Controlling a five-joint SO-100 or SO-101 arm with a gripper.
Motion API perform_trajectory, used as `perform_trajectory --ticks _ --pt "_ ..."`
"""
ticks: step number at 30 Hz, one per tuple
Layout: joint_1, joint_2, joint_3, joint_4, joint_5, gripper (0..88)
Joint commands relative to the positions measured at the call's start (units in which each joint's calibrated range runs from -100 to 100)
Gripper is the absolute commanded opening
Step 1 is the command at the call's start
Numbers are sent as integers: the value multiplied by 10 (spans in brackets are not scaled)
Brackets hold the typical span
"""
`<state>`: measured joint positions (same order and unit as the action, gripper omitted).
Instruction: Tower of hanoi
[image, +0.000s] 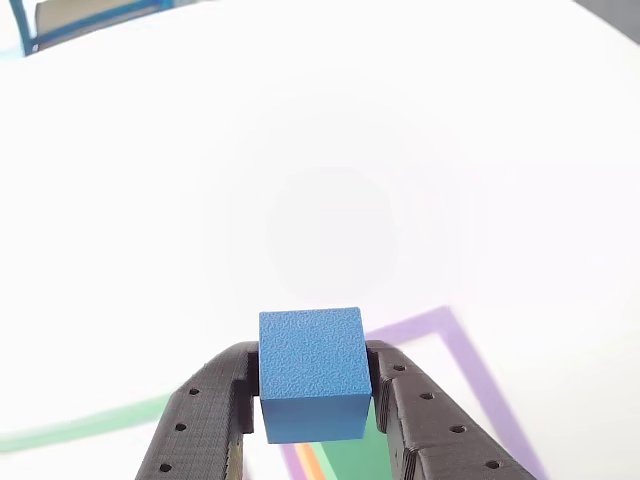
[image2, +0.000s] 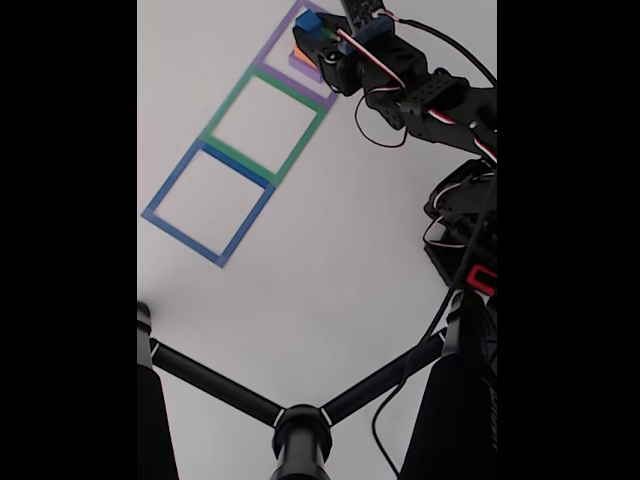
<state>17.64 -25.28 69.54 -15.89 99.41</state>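
Observation:
The blue cube (image: 310, 355) sits between the black fingers of my gripper (image: 312, 372), which is shut on it. Directly below the cube I see part of the green block (image: 355, 455) and a sliver of the orange block (image: 312, 465). In the fixed view the gripper (image2: 314, 30) holds the blue cube (image2: 308, 20) at the top, over the stack with its orange block (image2: 297, 55) and purple block (image2: 306, 66). The stack stands inside the purple square outline (image2: 272, 45). Whether the cube touches the green block cannot be told.
On the white table a green square outline (image2: 225, 105) and a blue square outline (image2: 170, 185) lie in a row beside the purple one. The arm's body and cables (image2: 450, 110) fill the right side. Black tripod legs (image2: 300, 425) cross the bottom.

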Motion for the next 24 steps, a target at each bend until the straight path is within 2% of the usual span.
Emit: perform_trajectory --ticks 1,9,15,20,24 --pt "-9 -100 -64 148 6 23" --pt "-17 -197 -277 573 6 24" --pt "-51 -194 -500 836 6 22" --pt "-88 -180 -665 1000 6 21" --pt "-111 -178 -735 1070 6 20"
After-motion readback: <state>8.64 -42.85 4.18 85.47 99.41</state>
